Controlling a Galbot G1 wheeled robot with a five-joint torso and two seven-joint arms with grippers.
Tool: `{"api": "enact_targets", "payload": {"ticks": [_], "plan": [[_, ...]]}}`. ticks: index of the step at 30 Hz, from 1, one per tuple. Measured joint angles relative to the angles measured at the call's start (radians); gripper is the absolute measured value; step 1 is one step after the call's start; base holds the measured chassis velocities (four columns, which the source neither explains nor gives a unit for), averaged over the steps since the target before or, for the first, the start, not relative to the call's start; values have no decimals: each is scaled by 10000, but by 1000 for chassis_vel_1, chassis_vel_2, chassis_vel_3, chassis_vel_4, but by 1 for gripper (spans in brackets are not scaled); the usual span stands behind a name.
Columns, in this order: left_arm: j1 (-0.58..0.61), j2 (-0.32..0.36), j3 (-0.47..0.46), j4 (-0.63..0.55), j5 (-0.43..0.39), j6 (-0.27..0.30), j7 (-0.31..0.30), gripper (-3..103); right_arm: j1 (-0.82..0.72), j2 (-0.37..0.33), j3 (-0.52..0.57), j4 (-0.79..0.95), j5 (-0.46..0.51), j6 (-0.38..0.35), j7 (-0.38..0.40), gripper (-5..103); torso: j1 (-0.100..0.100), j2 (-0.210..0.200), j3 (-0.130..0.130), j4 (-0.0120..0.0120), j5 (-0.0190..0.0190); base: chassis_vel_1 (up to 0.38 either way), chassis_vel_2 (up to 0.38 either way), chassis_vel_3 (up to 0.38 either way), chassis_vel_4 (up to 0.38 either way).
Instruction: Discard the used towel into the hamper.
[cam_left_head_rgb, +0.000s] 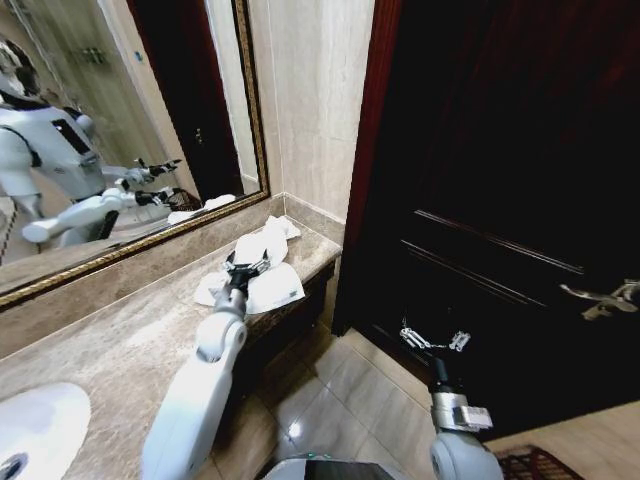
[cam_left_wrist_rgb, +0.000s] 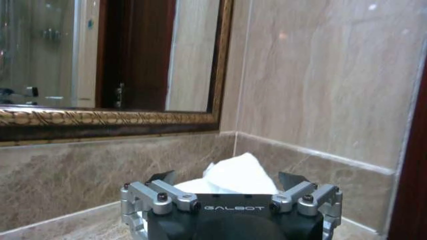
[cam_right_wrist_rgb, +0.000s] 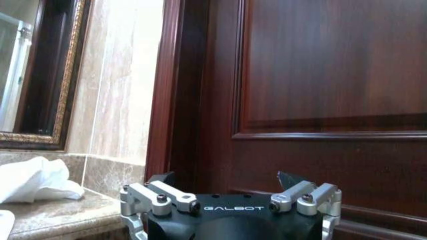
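Two dark fingers (cam_left_wrist_rgb: 162, 177) of the left gripper (cam_left_wrist_rgb: 227, 177) stand spread apart in the left wrist view, with the peak of the white towel (cam_left_wrist_rgb: 237, 172) rising in the gap between them; whether the tips touch the cloth cannot be told. In the head view that left gripper (cam_left_head_rgb: 246, 266) sits over the crumpled towel (cam_left_head_rgb: 262, 270), which lies spread on the marble surface (cam_left_head_rgb: 120, 350) near its far corner, at about 12 o'clock from the robot's left arm (cam_left_head_rgb: 200, 390) and close to the beige stone wall (cam_left_head_rgb: 320, 100). A gold-framed mirror (cam_left_head_rgb: 120, 120) runs along the back of the surface at 10 o'clock, and a white sink (cam_left_head_rgb: 35, 425) shows at 8 o'clock. The right gripper (cam_left_head_rgb: 434, 340) hangs released at about 4 o'clock, over the tiled floor (cam_left_head_rgb: 340, 400) and in front of the dark wooden door (cam_left_head_rgb: 500, 200), grasping nothing; its fingers (cam_right_wrist_rgb: 161, 178) are spread wide in the right wrist view, where the right gripper (cam_right_wrist_rgb: 227, 177) faces the door (cam_right_wrist_rgb: 320, 75), with the towel (cam_right_wrist_rgb: 33, 180) off to one side on the corner of the surface (cam_right_wrist_rgb: 60, 212). A metal door handle (cam_left_head_rgb: 605, 298) sits at 3 o'clock.
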Motion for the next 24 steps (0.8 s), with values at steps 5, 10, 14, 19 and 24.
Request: {"api": "enact_targets", "payload": {"ticks": [5,10,14,19,24], "plan": [[-1123,-264,420,1092,12,699,-738,100,-24,35,19,-36,-147,-9,191,100,0,0,0,-1,2,0,0,0,0],[-2150,-348,979,2191,-468,995,-1293,100,-39,55,48,-32,-183,-24,261,100,0,0,0,-1,1,0,0,0,0],[-3009,-429,1433,3301,-845,1061,-1639,100,-39,64,109,-32,-200,-20,272,100,1,-1,-1,-2,1,0,0,0,0],[-3777,-364,2024,4433,-1235,1058,-1966,100,-21,137,177,-63,-186,66,290,100,0,0,-1,0,1,0,0,0,0],[-4100,-174,2560,4905,-1368,935,-1986,98,14,160,192,-108,-164,114,306,100,0,-1,-1,-1,1,0,0,0,0]]}}
